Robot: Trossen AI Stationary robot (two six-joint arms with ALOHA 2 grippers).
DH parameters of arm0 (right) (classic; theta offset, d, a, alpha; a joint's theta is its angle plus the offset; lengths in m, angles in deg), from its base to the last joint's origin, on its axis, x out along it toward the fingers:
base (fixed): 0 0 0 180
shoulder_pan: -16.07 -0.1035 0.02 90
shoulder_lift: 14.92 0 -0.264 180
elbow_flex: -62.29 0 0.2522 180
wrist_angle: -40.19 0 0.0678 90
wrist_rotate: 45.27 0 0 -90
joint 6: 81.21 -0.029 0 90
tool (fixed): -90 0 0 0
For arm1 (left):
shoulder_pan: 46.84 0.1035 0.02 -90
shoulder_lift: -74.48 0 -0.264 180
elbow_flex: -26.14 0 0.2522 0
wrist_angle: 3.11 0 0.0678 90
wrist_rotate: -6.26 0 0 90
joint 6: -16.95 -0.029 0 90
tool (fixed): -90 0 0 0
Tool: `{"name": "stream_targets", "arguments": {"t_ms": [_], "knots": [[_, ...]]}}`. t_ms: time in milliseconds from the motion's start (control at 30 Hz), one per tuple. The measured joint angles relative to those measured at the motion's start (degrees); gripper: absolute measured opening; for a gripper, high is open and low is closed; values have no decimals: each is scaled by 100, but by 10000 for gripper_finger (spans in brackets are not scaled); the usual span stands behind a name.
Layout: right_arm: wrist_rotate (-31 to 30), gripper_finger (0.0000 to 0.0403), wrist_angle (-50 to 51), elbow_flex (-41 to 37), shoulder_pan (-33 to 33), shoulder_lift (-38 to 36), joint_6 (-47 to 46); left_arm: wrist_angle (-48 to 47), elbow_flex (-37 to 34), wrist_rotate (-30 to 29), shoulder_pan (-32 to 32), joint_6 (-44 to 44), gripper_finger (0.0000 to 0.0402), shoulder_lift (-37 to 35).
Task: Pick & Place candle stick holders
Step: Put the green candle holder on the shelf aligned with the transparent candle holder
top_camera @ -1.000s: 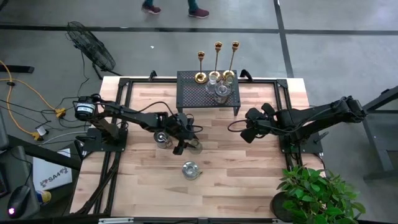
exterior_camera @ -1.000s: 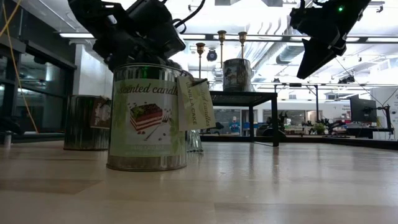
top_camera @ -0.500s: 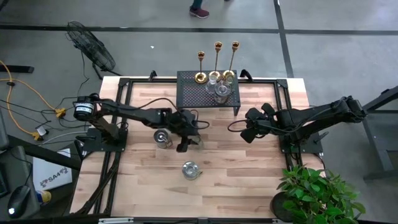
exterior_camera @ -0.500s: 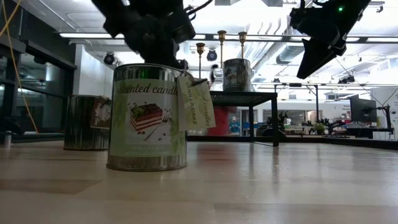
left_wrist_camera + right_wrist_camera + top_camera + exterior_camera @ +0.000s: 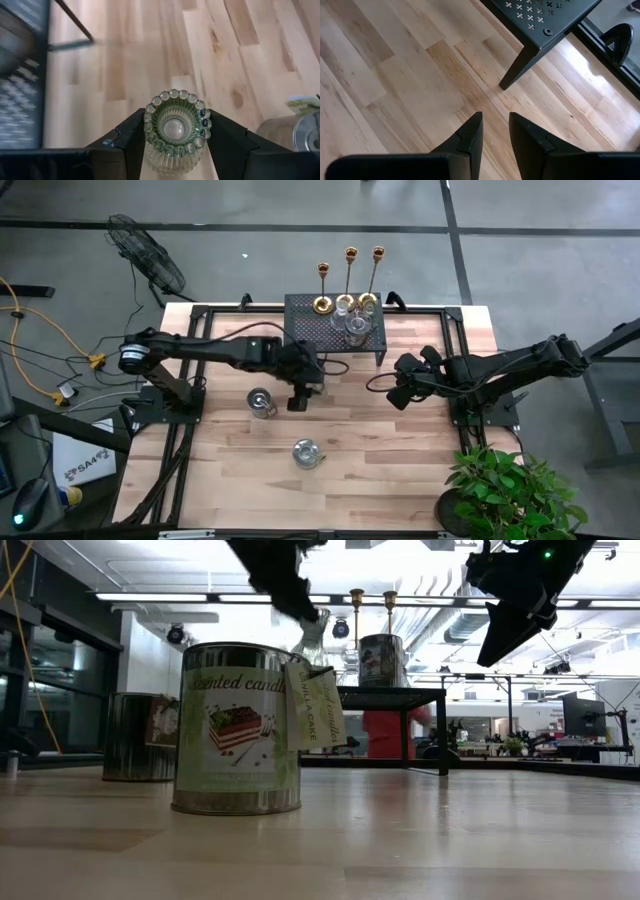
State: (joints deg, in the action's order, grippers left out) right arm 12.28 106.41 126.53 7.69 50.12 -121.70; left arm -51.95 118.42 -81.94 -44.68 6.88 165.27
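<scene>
My left gripper (image 5: 175, 145) is shut on a short clear glass holder (image 5: 175, 127) with a beaded rim, held above the table in front of the black mesh stand (image 5: 335, 330); it also shows in the low view (image 5: 310, 640). Three tall gold stick holders (image 5: 350, 280) stand by their round bases at the stand's far edge, with two more glass holders (image 5: 355, 325) on the stand's top. My right gripper (image 5: 495, 116) hovers over bare table to the stand's right (image 5: 395, 395), narrowly open and empty. My left gripper pinches the glass holder between its two fingers (image 5: 132, 142), one on each side of the ribbed wall (image 5: 150, 135) just below the beaded rim. The fingers come from above, slanting down. The holder is lifted clear of the table, open top up, somewhat tilted in the low view.
Two candle tins stand on the table: one (image 5: 260, 402) just left of my left gripper, one (image 5: 307, 452) nearer the front edge, large in the low view (image 5: 240, 730). A potted plant (image 5: 510, 490) is at the front right corner.
My left gripper has risen and gone a little toward the far edge and the mesh stand, taking the glass holder with it. The holder, which stood on the table behind the tin, is now lifted clear. My right arm has kept still.
</scene>
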Motion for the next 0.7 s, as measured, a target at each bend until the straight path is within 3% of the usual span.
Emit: {"name": "stream_targets", "arguments": {"t_ms": [233, 433, 700], "knots": [[0, 87, 0, 0, 0, -1, 20, -590, 819, -664, 7, -402, 169, -2], [0, 87, -2, 0, 0, 0, 20, -540, 963, -1368, 109, -617, 169, -2], [0, 87, -16, 0, 0, 0, 22, -535, 965, -963, 904, -625, 169, -2]]}}
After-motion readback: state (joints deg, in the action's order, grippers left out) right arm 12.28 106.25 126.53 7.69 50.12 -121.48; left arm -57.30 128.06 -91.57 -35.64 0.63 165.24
